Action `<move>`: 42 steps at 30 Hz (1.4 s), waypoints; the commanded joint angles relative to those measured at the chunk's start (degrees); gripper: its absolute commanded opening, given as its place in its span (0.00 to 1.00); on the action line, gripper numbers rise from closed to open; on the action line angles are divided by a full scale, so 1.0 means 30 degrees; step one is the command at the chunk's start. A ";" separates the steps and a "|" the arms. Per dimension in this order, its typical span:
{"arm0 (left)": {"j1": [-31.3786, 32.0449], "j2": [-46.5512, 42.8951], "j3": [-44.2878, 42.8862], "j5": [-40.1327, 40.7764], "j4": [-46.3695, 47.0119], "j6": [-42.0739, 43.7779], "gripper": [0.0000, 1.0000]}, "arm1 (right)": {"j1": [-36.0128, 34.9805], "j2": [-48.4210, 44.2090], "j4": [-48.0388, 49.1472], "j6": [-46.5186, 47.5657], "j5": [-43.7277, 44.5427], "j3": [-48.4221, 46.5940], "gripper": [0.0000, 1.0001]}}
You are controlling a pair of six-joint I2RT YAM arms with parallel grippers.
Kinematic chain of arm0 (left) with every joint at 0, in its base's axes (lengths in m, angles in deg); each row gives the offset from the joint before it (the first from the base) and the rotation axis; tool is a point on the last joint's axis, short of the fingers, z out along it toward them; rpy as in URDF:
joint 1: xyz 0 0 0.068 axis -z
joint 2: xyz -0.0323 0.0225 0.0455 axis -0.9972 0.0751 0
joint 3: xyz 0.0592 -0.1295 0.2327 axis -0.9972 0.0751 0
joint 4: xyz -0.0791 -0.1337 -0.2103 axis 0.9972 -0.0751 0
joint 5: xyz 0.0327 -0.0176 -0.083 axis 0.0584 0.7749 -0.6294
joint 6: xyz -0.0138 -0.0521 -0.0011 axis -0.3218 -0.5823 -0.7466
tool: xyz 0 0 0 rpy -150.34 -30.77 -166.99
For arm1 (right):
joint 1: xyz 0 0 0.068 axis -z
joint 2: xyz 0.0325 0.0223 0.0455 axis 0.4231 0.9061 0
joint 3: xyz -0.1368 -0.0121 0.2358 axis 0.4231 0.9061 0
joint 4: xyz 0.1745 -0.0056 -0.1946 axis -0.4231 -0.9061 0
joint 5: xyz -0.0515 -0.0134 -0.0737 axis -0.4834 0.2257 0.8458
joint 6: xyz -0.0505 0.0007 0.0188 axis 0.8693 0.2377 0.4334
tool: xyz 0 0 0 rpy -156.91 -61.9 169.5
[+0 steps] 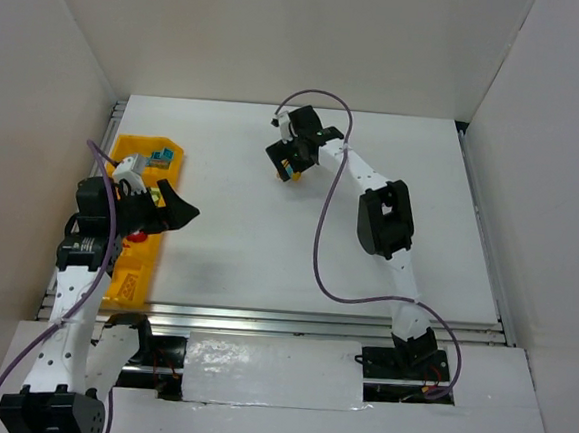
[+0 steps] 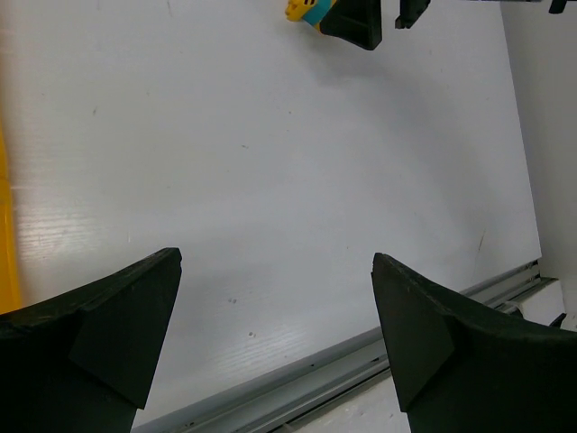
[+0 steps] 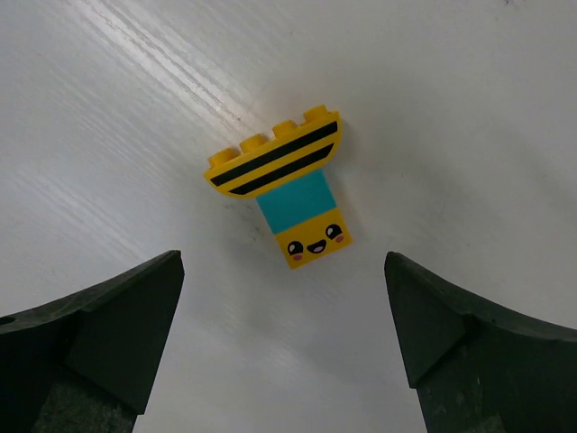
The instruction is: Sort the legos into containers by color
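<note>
the right arm (image 1: 385,219) reached far across the white table (image 1: 246,253), elbow raised and wrist bent downward, so that the right gripper (image 3: 284,262) pointed at the surface near the far middle. its jaws stood wide apart and held nothing. a brick clump (image 3: 284,194) lay flat on the table just ahead of the gap, touching neither finger. the clump was a curved yellow piece with black stripes, a teal brick below it, and a small yellow brick with a smiling face. the left arm (image 1: 80,260) stood folded over the left side, its wrist turned toward the table's middle, with the left gripper (image 1: 175,208) hanging at the right edge of the yellow tray (image 1: 124,284). its jaws were likewise spread wide with nothing between them, only bare table below. teal bricks (image 1: 159,154) lay in the tray's farthest compartment, and something red (image 1: 140,235) showed in a middle compartment, mostly hidden by the arm.
</note>
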 commanded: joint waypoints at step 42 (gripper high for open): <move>0.0518 0.2507 -0.0500 -0.2502 0.0684 0.0735 1.00 | 0.0151 0.1648 0.1275 0.9767 -0.3858 -0.1513 0.00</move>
